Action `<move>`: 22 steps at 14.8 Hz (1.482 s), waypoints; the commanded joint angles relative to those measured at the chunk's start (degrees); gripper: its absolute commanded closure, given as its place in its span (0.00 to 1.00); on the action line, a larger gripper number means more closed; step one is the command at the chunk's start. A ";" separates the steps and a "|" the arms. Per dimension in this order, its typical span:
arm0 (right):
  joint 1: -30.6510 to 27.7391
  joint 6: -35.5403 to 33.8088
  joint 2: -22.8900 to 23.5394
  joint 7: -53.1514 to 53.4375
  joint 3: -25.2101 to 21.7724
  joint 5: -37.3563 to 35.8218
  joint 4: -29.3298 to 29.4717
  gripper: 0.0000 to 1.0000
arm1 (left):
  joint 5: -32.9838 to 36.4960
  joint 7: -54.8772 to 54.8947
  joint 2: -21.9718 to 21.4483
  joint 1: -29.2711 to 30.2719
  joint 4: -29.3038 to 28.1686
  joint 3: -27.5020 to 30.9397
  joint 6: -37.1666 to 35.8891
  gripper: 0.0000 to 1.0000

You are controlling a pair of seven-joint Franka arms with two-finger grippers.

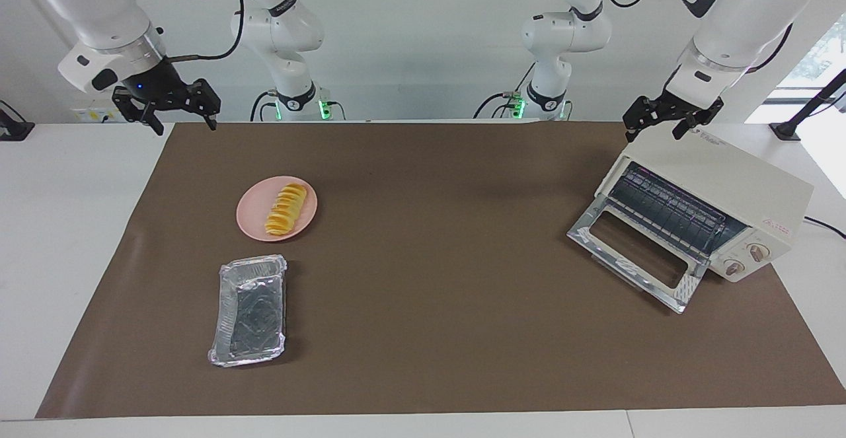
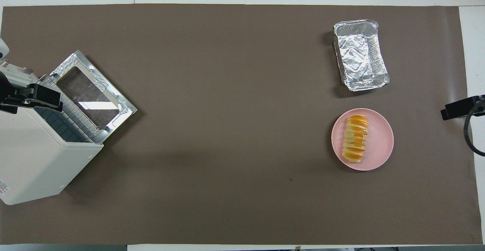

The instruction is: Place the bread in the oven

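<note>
The bread [image 1: 286, 210] [image 2: 355, 138], a ridged golden loaf, lies on a round pink plate [image 1: 254, 225] [image 2: 383, 141] toward the right arm's end of the table. At the left arm's end stands the cream oven [image 1: 733, 177] [image 2: 38, 164], its glass door [image 1: 634, 256] [image 2: 94, 92] dropped open and the wire rack showing. My left gripper [image 1: 654, 133] [image 2: 38, 96] hangs open over the oven's top, holding nothing. My right gripper [image 1: 183, 123] [image 2: 460, 109] is raised over the mat's edge at the right arm's end, also open and empty, well apart from the bread.
A crinkled silver foil tray [image 1: 228, 306] [image 2: 375, 52] sits empty beside the plate, farther from the robots. A brown mat [image 1: 436, 259] [image 2: 227, 130] covers the white table between plate and oven.
</note>
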 commanded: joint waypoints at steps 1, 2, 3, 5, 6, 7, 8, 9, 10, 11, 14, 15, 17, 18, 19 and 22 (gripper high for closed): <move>-0.84 -0.30 0.18 0.46 0.56 0.75 0.49 0.00 | -0.82 0.05 -1.55 0.69 -1.49 -0.24 0.54 0.00; -0.84 -0.31 0.18 0.37 0.56 0.75 0.49 0.00 | -0.90 0.05 -1.55 0.69 -1.49 -0.24 0.54 0.00; -0.84 -0.22 0.18 0.37 0.56 0.75 0.49 0.00 | -0.90 0.05 -1.55 0.69 -1.49 -0.24 0.54 0.00; -0.75 -0.30 0.18 0.54 0.56 0.83 0.40 0.00 | -0.82 0.05 -1.55 0.69 -1.49 -0.24 0.54 0.00; -0.75 -0.31 0.09 0.54 0.56 0.75 0.05 0.00 | -0.90 0.05 -1.55 0.69 -1.49 -0.24 0.54 0.00; -0.66 -0.31 -0.26 0.11 0.56 0.75 -0.82 0.00 | -0.82 0.05 -1.55 0.69 -1.49 -0.24 0.54 0.00; -0.31 -0.13 -1.13 0.10 0.56 0.75 -2.05 0.00 | -0.90 0.05 -1.55 0.69 -1.49 -0.24 0.54 0.00; -0.05 0.04 -1.57 0.89 0.91 0.83 -3.45 0.00 | -0.82 0.05 -1.55 0.69 -1.49 -0.24 0.54 0.00; 0.13 1.35 -2.45 2.37 1.26 0.84 -5.12 0.00 | -0.90 0.05 -1.55 0.69 -1.49 -0.24 0.54 0.00; 1.00 4.41 -3.33 6.04 1.35 0.84 -8.01 0.00 | -0.90 0.05 -1.55 0.69 -1.49 -0.24 0.54 0.00; 3.11 11.62 -6.14 11.78 1.44 0.92 -17.49 0.00 | -0.82 0.05 -1.55 0.69 -1.49 -0.24 0.54 0.00; 4.77 14.78 -7.19 13.97 1.44 0.92 -21.45 0.00 | -0.90 0.05 -1.55 0.69 -1.49 -0.24 0.54 0.00; 5.93 17.96 -6.94 17.92 1.44 0.92 -25.77 0.00 | -0.90 0.05 -1.55 0.69 -1.49 -0.24 0.54 0.00; 6.71 21.11 -5.90 19.60 1.53 1.01 -27.97 0.00 | -0.90 0.05 -1.55 0.69 -1.49 -0.24 0.54 0.00; 7.16 24.19 -5.02 20.40 1.44 1.01 -29.82 0.00 | -0.82 0.05 -1.55 0.69 -1.49 -0.24 0.54 0.00; 7.60 35.07 -3.69 22.42 1.53 1.01 -38.24 0.00 | -0.90 0.05 -1.55 0.69 -1.49 -0.24 0.54 0.00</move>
